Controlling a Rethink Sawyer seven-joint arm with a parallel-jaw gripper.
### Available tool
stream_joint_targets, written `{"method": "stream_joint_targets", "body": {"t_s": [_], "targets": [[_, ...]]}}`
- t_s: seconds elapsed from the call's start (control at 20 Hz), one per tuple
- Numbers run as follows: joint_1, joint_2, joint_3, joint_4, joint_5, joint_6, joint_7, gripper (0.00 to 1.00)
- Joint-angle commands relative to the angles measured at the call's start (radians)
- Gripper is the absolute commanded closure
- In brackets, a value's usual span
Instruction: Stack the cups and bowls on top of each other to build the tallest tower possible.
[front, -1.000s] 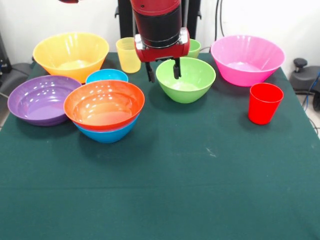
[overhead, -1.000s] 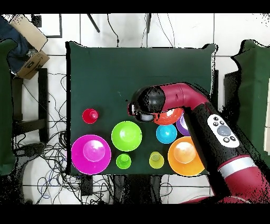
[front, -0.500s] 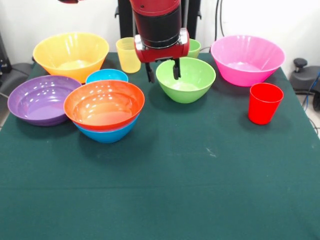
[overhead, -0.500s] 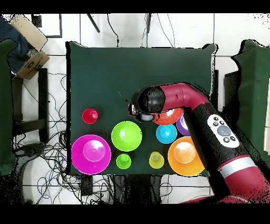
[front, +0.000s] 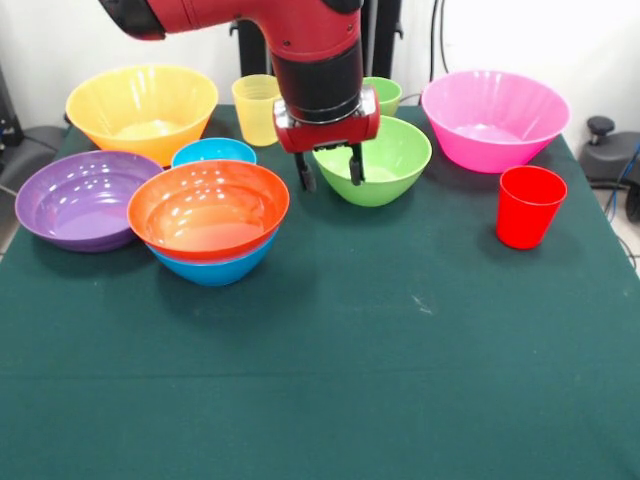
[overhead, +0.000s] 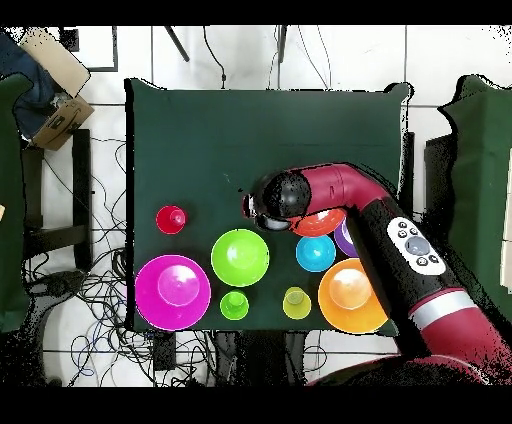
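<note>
My gripper (front: 330, 180) hangs open and empty low over the table, in front of the left rim of the green bowl (front: 388, 160) and just right of the red-orange bowl (front: 208, 205). The red-orange bowl sits nested in the big blue bowl (front: 212, 268). Behind that pair stands the small blue bowl (front: 213, 152), and the purple bowl (front: 80, 198) lies to their left. At the back are the yellow-orange bowl (front: 141, 105), the yellow cup (front: 256, 110), the light green cup (front: 386, 95) and the pink bowl (front: 495, 118). The red cup (front: 529, 205) stands alone at the right.
The dark green tablecloth (front: 400, 360) fills the near half of the front view. From overhead my arm (overhead: 350, 195) covers most of the red-orange and purple bowls. A cardboard box (overhead: 55, 60) and cables lie beyond the table's edge.
The gripper has come down and moved slightly toward the near side of the table, its fingertips now lower against the green bowl's left rim. It stays open; no bowl or cup moved.
</note>
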Motion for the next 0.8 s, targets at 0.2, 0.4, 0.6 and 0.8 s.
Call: {"method": "stream_joint_targets", "body": {"t_s": [0.2, 0.4, 0.6, 0.8], "targets": [[0.033, 0.044, -0.08, 0.0, -0.097, -0.084, -0.047, 0.0], [0.035, 0.048, -0.084, 0.002, -0.107, -0.098, -0.042, 0.0], [0.034, 0.044, -0.084, 0.007, -0.107, -0.103, -0.04, 0.0], [0.032, 0.031, -0.079, 0.004, -0.08, -0.058, -0.059, 0.0]]}}
